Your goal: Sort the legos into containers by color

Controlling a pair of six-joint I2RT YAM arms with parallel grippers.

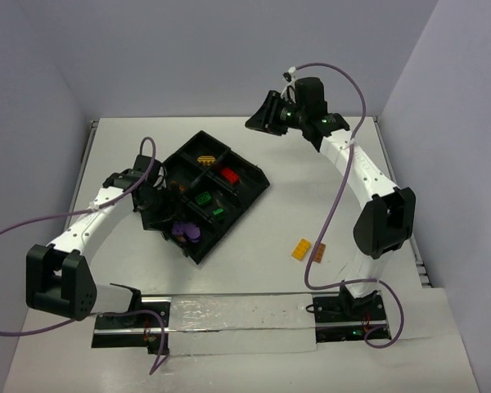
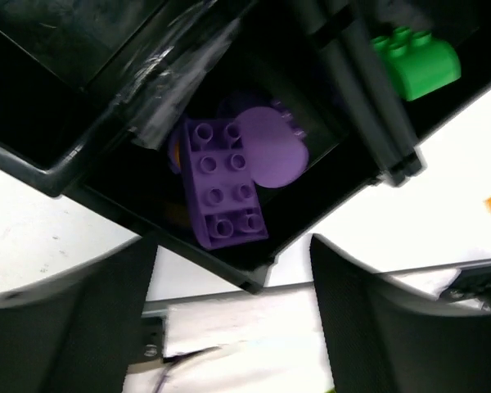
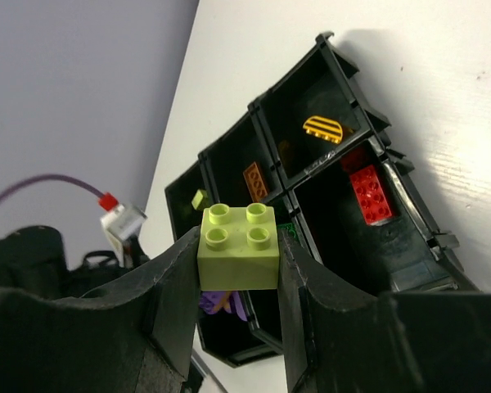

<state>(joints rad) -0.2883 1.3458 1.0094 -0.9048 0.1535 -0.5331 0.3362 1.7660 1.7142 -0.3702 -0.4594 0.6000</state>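
The black divided tray point(image 1: 259, 187) lies at the table's middle. It holds a red brick point(image 1: 228, 174), green bricks point(image 1: 203, 197), an orange-yellow striped piece point(image 1: 204, 158) and purple pieces point(image 1: 186, 232). My left gripper point(image 2: 233, 327) is open and empty, just above the tray's near corner. Below it lie a purple brick point(image 2: 225, 192) and the rounded purple piece point(image 2: 270, 147). My right gripper point(image 3: 239, 254) is shut on a lime brick point(image 3: 238, 264), held high beyond the tray's far side point(image 1: 263, 115). Its view shows a brown brick point(image 3: 256, 180) and a small lime piece point(image 3: 199, 199) in compartments.
An orange-yellow brick point(image 1: 302, 249) and a brown brick point(image 1: 319, 253) lie on the white table, right of the tray, near the right arm's base. A clear strip point(image 1: 229, 319) runs along the near edge between the arm bases. Grey walls enclose the table.
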